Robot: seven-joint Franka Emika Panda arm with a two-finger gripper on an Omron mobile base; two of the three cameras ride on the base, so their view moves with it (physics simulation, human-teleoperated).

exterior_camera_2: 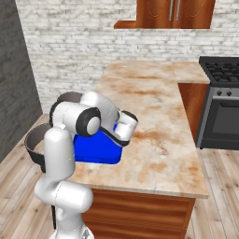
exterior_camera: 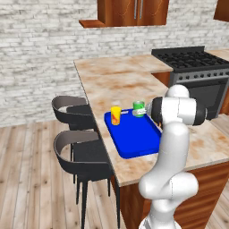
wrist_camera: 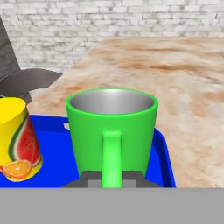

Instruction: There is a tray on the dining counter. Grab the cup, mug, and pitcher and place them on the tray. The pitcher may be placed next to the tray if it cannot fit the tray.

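Note:
The green mug stands close in front of the hand camera, its handle facing me. My gripper is shut on that handle, one dark finger on each side. The mug is over the far right corner of the blue tray; I cannot tell whether it rests on it. The yellow cup with a fruit picture stands upright on the tray's far left part, to the mug's left. The tray lies on the dining counter, partly behind my arm. The pitcher is out of view.
Two dark bar stools stand along the counter's left edge. A black stove sits at the back right. Bare marbled counter stretches beyond and to the right of the tray. A brick wall closes the back.

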